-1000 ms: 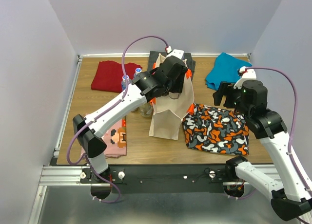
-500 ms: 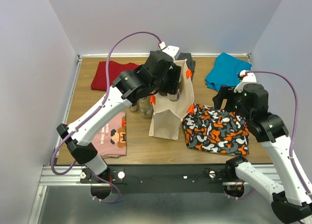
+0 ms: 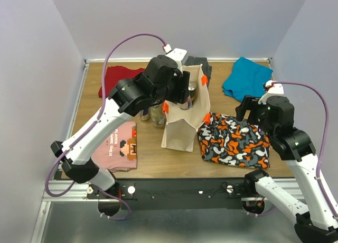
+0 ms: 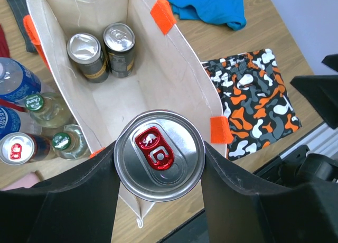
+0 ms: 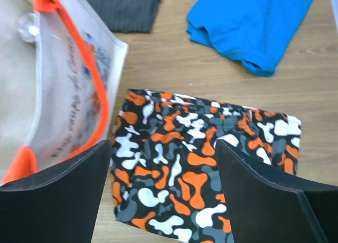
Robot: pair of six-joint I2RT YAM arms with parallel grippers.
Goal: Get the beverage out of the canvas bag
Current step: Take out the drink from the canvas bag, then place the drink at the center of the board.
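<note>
A robotics lab test cell is indicated: a wooden surface point(image 3: 153, 158) is enclosed by plain pale walls point(image 3: 37, 68), and a left arm point(image 3: 100, 124) and right arm point(image 3: 303, 153) are mounted at a metal rail point(image 3: 63, 189).

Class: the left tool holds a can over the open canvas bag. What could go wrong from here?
1. The left tool grips the can by its sides only; a slip would drop it onto the two cans in the canvas bag.
2. Bottles crowd the table beside the bag; setting down there could topple one.
3. The right tool is open, off the bag, so a snag on the rim could tip it.
</note>
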